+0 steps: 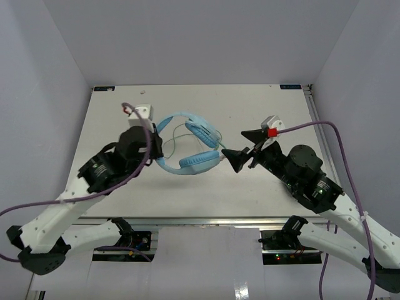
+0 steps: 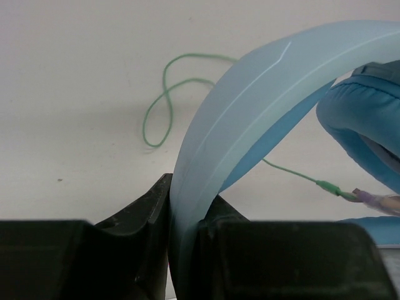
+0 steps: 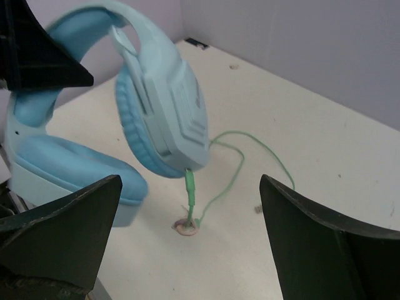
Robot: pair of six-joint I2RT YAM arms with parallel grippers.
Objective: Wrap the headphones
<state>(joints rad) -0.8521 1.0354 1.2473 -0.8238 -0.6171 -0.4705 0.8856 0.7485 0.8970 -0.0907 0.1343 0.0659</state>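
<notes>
The light blue headphones (image 1: 190,145) are held up over the middle of the table. My left gripper (image 1: 157,149) is shut on their wide headband (image 2: 250,106), which runs up between its jaws. My right gripper (image 1: 245,145) is open and empty, just right of the earcups. In the right wrist view one earcup (image 3: 164,112) hangs between the jaws, with the green plug (image 3: 190,187) at its lower edge. The thin pale green cable (image 3: 250,150) trails loose on the table and loops in the left wrist view (image 2: 164,100).
A small pinkish ring (image 3: 185,226) hangs in the air under the plug. The white table (image 1: 206,194) has raised walls behind and at both sides. A purple-tipped cable end (image 2: 375,200) shows by the lower earcup.
</notes>
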